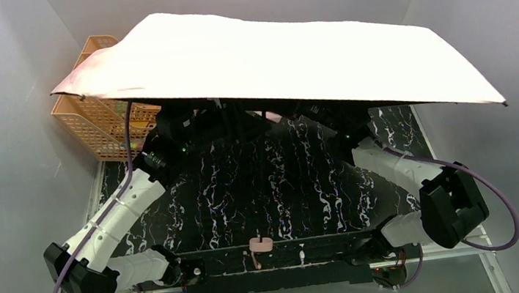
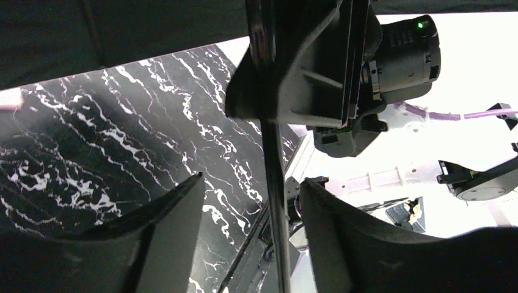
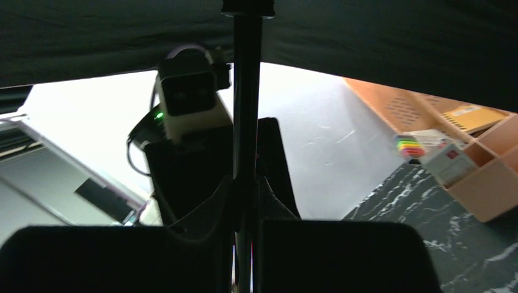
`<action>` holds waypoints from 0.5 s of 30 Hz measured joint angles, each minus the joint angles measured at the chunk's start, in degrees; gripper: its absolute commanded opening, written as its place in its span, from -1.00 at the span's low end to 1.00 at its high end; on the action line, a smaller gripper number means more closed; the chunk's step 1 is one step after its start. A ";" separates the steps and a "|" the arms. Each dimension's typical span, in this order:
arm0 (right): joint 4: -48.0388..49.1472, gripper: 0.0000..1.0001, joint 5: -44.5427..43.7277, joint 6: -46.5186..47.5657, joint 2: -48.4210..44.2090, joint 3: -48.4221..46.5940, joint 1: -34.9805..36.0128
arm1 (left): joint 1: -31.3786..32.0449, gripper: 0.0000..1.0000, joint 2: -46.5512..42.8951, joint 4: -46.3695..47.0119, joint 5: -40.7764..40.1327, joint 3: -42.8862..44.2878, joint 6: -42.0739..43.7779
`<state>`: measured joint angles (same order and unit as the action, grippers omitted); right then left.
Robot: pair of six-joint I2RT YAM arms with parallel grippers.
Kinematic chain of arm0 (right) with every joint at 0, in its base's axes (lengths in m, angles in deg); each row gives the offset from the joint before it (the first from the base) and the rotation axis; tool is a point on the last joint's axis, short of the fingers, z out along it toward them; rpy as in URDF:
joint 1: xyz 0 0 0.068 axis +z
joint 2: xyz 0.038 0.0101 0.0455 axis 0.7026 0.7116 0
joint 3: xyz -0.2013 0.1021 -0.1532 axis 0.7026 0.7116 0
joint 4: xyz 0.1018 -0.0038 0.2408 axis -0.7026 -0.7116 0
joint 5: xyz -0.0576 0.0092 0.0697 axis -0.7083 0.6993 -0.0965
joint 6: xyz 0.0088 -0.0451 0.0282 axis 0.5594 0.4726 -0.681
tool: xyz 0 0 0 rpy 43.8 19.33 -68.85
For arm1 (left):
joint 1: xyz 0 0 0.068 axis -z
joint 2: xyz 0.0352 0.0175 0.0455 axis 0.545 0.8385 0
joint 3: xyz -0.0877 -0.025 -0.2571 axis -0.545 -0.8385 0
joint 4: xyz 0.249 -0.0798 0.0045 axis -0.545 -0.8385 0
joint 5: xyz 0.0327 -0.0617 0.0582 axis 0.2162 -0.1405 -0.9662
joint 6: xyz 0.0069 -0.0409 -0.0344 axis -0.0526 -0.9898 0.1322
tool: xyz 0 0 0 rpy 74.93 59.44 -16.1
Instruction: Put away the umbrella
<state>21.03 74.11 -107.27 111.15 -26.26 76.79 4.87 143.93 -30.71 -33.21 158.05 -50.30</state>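
Note:
The umbrella (image 1: 283,59) is open, and its pale canopy covers the back of the table in the top external view. Its small pale handle (image 1: 260,246) is in the air over the near table edge. Both grippers are partly hidden under the canopy there. In the left wrist view my left gripper (image 2: 251,179) stands open, and the black shaft (image 2: 273,183) runs between its fingers, nearer the right one. The right wrist view shows my right gripper (image 3: 247,180) shut on the shaft (image 3: 246,91), below the black underside of the canopy (image 3: 366,36).
An orange basket (image 1: 95,117) with boxes and papers stands at the table's back left, partly under the canopy; it is also in the right wrist view (image 3: 470,165). The table top (image 1: 276,189) is black marble pattern. Grey walls close in on both sides.

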 measured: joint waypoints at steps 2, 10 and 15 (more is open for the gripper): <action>3.30 -1.00 2.03 -2.14 0.72 -0.11 0.00 | 0.00 -0.17 0.66 1.92 0.68 0.02 -0.70; 5.86 -0.38 3.61 -3.54 1.16 -0.85 -0.39 | 0.48 -1.00 2.05 8.48 4.20 0.02 -5.33; 1.01 0.21 2.69 -0.20 -1.05 -1.51 -0.44 | 0.46 -1.00 2.25 8.55 3.10 0.02 -5.16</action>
<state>22.03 76.80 -107.46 110.10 -27.77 76.36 5.33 146.18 -22.16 -30.10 158.07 -55.46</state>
